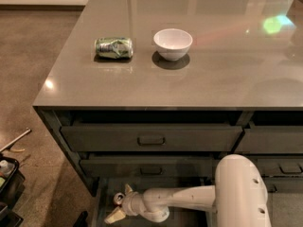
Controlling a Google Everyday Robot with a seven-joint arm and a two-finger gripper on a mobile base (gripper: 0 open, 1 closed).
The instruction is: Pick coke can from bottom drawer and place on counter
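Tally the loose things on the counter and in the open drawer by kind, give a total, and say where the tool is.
Cans: 2 (green can on the counter; red can in the bottom drawer)
Bowls: 1 (white bowl on the counter)
Total: 3
The tool is down in the bottom drawer, at the red can.

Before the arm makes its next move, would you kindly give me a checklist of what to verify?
1. The bottom drawer is pulled out: ok.
2. The gripper is down in the drawer, with a finger on either side of the coke can: ok.
3. The gripper is shut on the can: not ok, it is open.
4. The can stands upright: ok.
5. The counter has bare surface beside the white bowl and the green can: ok.
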